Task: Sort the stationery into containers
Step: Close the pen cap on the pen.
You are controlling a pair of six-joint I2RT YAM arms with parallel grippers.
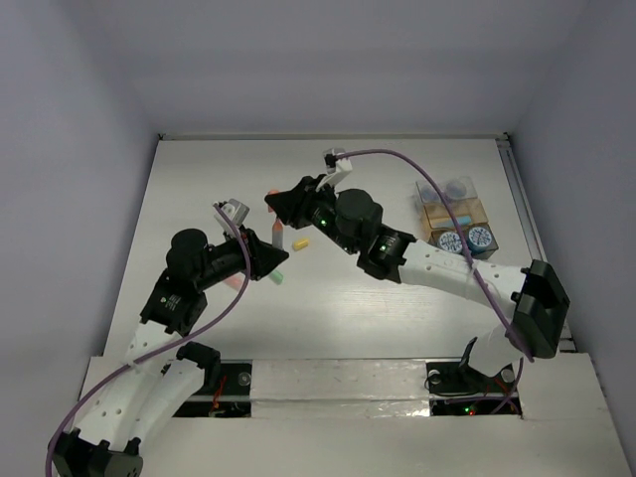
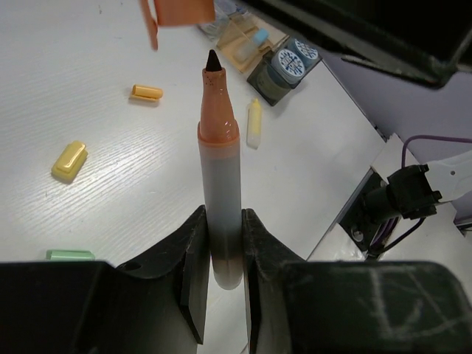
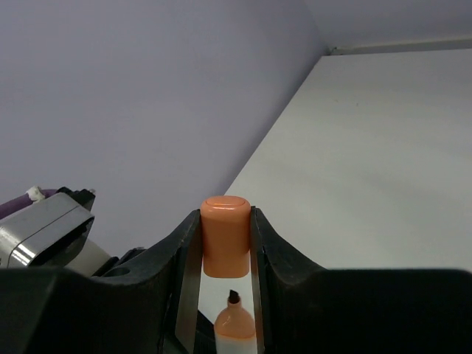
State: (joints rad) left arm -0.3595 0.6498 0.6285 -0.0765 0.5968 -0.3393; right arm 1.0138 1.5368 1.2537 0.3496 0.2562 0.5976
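My left gripper [image 2: 223, 243] is shut on the grey barrel of an uncapped orange marker [image 2: 219, 169], its black tip pointing up and away. My right gripper [image 3: 225, 247] is shut on the marker's orange cap [image 3: 225, 234], held just above the tip [image 3: 234, 298]; the cap also shows at the top of the left wrist view [image 2: 181, 11]. In the top view the two grippers [image 1: 270, 250] [image 1: 280, 206] meet over mid-table. The containers [image 1: 455, 211] stand at the right, with two blue-and-white tape rolls [image 1: 464, 239] in the front compartments.
On the table lie an orange piece [image 2: 147, 92], a yellow piece [image 2: 69, 160], a green piece [image 2: 70, 255] and a pale yellow pen [image 2: 254, 123]. The containers [image 2: 243, 40] with tape rolls [image 2: 291, 63] sit beyond the marker tip. The table's near edge is at the right.
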